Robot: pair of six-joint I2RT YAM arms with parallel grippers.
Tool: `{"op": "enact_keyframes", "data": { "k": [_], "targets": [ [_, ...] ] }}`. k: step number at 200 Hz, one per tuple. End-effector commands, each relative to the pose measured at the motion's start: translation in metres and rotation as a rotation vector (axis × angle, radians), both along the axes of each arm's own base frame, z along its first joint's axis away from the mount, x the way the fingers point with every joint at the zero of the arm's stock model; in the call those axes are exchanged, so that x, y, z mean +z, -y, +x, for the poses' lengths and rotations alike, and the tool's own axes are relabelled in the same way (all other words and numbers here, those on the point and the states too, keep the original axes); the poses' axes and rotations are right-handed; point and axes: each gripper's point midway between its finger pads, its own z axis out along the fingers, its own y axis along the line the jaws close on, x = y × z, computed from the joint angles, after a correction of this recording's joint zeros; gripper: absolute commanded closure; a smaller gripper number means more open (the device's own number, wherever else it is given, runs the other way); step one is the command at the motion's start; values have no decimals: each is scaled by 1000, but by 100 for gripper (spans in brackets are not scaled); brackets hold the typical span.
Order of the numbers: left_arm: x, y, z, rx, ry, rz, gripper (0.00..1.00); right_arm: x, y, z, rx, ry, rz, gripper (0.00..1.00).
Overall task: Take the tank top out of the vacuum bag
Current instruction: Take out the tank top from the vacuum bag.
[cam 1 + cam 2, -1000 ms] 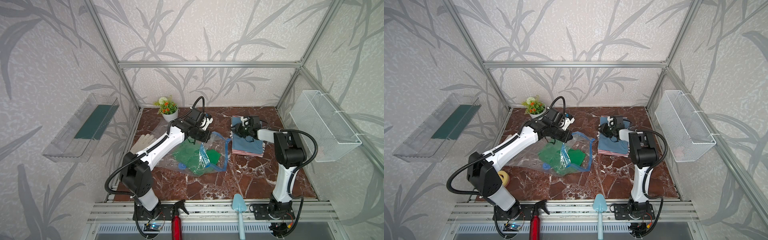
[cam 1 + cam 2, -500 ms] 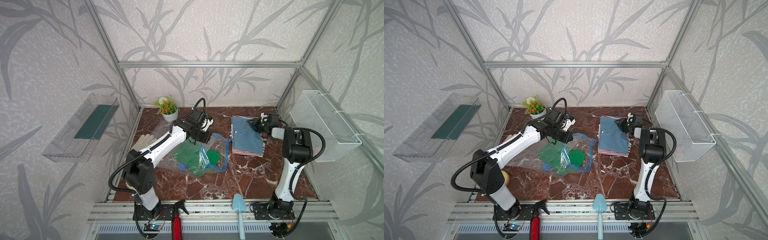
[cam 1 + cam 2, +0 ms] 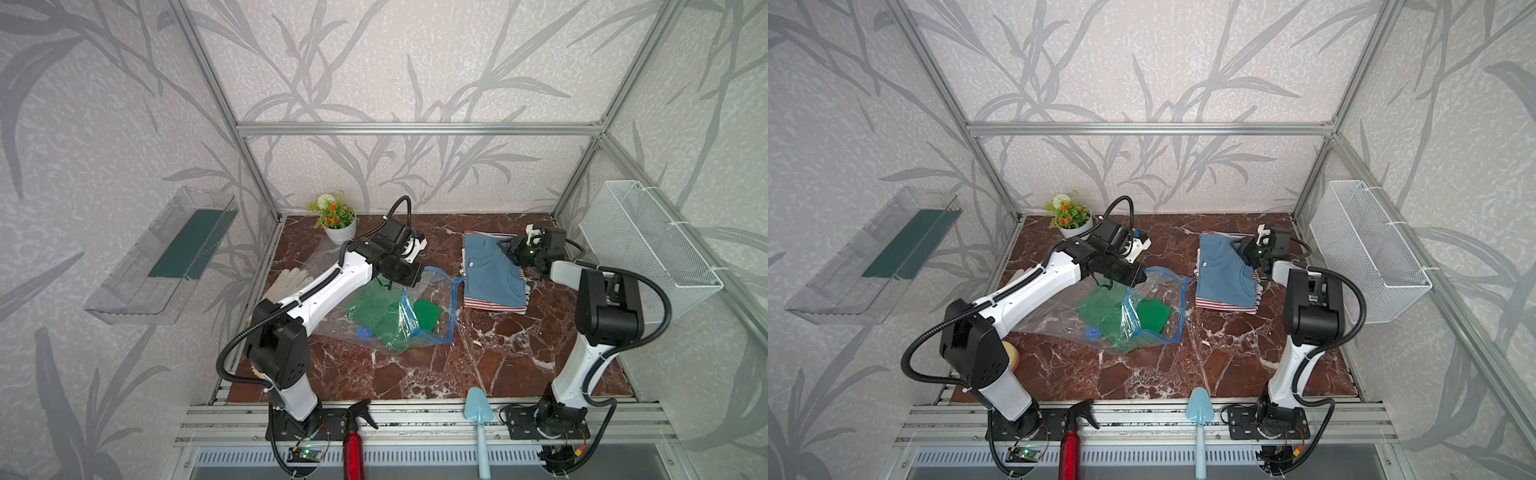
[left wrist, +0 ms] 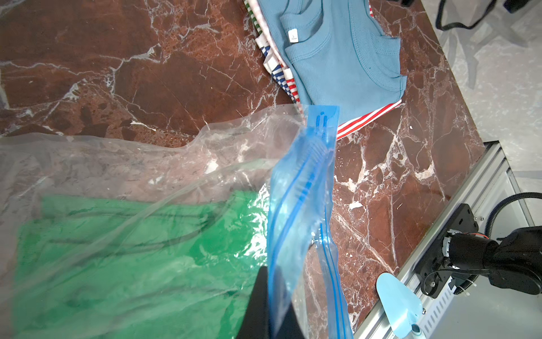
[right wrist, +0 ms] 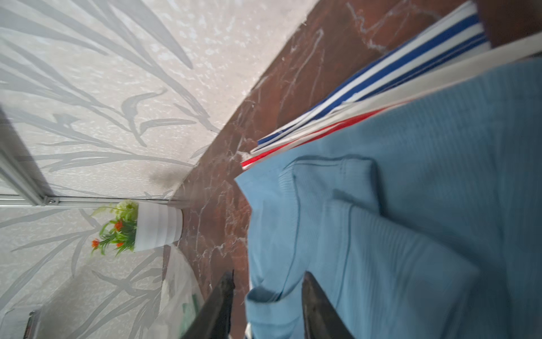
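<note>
left claw: pinched tight on vacuum bag zip strip, likely holding mouth up | right claw: jaws half apart, empty, above tank top | tank top: outside bag, atop striped cloths, far right of surface

Marble table: potted plant at back left corner, white glove at left edge, blue trowel and red spray bottle off front edge, wire basket beyond right side, clear shelf beyond left.
</note>
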Motion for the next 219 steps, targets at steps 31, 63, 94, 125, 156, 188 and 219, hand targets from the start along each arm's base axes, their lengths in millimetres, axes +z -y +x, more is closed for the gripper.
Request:
{"op": "enact_keyframes", "data": {
  "k": [31,63,94,125,156,188,219],
  "targets": [
    [35,0,3,-24,92,-37,100,50,-32,-96,94,22,-130,47],
    [41,-1,3,-38,118,-38,100,65,-34,-156,80,43,-249,26],
    [47,-2,3,-40,143,-52,100,71,-41,-203,62,94,-266,13],
    [39,-6,6,-31,146,-37,100,65,-46,-235,72,70,-226,10],
    [37,-3,5,-44,138,-50,100,58,-68,-251,157,1,-166,15],
    [52,0,-4,-77,167,-109,100,50,-106,-263,253,-40,-160,22],
    [69,3,-11,-93,203,-170,100,42,-141,-267,298,-24,-144,26]
  ]
}}
